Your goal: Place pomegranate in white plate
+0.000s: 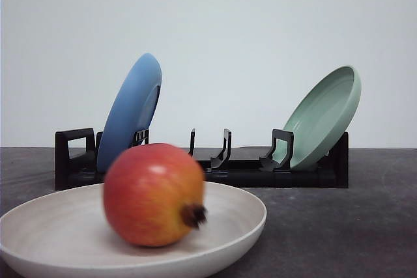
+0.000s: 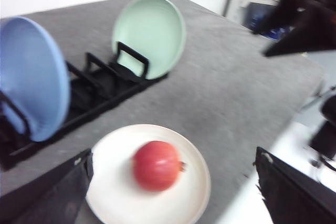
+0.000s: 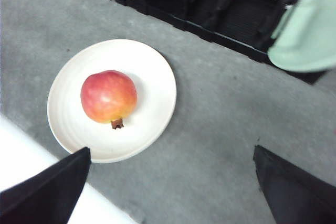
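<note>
Right now the pomegranate (image 1: 154, 194) lies inside the white plate (image 1: 58, 226), resting on its side a little off the plate's middle, with its dark crown stub pointing sideways toward the rim. Its skin is red with a yellow-orange blush low down, plain in the right wrist view (image 3: 108, 96), where the stub sticks out clear of the plate surface. The plate sits flat on the grey table (image 1: 365, 213), close to the table's near edge. Behind it stands a black dish rack (image 1: 254, 172), well apart from the plate. A blue plate (image 1: 130, 112) leans in the rack's left end and a pale green plate (image 1: 324, 116) leans in its right end, both tilted; the slots between them hold nothing. The left gripper (image 2: 173, 192) hangs above the white plate with its two dark fingers (image 2: 52, 195) spread wide on either side, holding nothing. The right gripper (image 3: 170, 187) is likewise spread apart and empty, above the table beside the plate, its fingers (image 3: 47, 190) clear of the fruit.
</note>
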Controlling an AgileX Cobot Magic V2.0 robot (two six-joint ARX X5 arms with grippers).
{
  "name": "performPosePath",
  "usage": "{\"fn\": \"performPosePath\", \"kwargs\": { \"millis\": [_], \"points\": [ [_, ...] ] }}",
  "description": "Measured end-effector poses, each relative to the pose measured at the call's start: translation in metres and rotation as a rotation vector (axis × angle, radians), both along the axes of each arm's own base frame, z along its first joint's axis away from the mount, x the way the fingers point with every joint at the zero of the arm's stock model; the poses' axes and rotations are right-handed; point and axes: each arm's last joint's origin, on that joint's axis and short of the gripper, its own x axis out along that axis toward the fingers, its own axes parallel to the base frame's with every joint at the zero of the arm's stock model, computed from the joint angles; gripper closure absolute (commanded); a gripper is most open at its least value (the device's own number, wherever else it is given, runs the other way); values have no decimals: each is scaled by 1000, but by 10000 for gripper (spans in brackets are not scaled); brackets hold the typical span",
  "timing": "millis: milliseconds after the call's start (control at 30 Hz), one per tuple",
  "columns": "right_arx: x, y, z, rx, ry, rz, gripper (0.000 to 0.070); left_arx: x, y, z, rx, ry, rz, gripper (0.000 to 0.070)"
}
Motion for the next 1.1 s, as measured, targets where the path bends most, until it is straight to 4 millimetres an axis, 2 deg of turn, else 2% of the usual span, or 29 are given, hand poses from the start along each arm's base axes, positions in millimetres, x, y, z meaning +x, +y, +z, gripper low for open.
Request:
{"fn": "performPosePath", "kwargs": {
  "millis": [233,367,467,500,533,567,600,633,667,700,1100],
  "points": [
    [-30,-41,-27,118,-88,0,70,2,1,0,4,-25,71,105],
    [-38,-51,-35,146,-109,0,70,2,1,0,4,-25,71,105],
    [-40,-54,-33,165,-138,6,75,2,1,0,-4,-16,75,105],
    [-40,-54,-32,171,-148,10,110,2,1,0,-12,-8,79,111],
    [-40,-54,-32,174,-153,11,230,2,1,0,-17,-2,81,178],
    [-40,-54,-32,175,-154,12,487,2,1,0,-21,2,83,398],
    [-40,-54,-32,175,-155,12,700,2,1,0,-21,6,79,700],
    [-40,-54,-32,172,-157,12,664,1,1,0,-26,14,71,662],
    [-39,-54,-32,170,-161,10,693,1,1,0,-30,23,61,697],
    [-39,-54,-31,165,-170,7,694,1,1,0,-32,26,59,700],
    [-39,-54,-31,152,-186,8,694,1,1,0,-35,29,60,700]
  ]
}}
